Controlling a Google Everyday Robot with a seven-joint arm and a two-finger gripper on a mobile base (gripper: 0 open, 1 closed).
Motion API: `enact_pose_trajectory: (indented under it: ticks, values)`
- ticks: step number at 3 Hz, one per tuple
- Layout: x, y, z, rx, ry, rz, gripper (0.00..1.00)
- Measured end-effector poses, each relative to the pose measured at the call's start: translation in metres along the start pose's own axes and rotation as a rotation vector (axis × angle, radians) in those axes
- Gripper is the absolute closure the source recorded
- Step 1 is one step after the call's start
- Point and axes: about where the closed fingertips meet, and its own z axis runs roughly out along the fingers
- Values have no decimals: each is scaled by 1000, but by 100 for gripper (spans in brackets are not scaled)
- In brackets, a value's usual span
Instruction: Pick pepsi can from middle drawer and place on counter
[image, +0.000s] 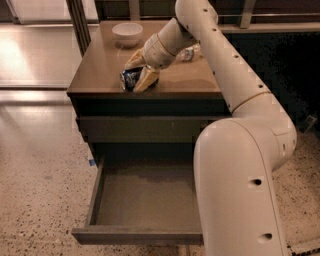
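The pepsi can (128, 79), dark blue with white markings, lies on the tan-brown counter (100, 65) near its front edge. My gripper (137, 71) reaches over the counter from the right, and its tan fingers (145, 79) open around the can from behind and in front. The can appears to rest on the counter top. Below, the middle drawer (145, 200) is pulled out wide, and its flat grey floor holds nothing. My arm covers the drawer's right part.
A white bowl (127, 33) stands at the back of the counter. A clear plastic bottle (189, 52) lies behind the gripper's wrist. A closed drawer front (140, 128) sits above the open drawer. Speckled floor lies to the left.
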Motion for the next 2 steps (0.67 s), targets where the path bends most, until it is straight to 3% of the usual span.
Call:
enact_pose_trajectory:
  ticks: [1,2]
  values:
    - [0,0,0,0,0,0,0]
    - [0,0,0,0,0,0,0]
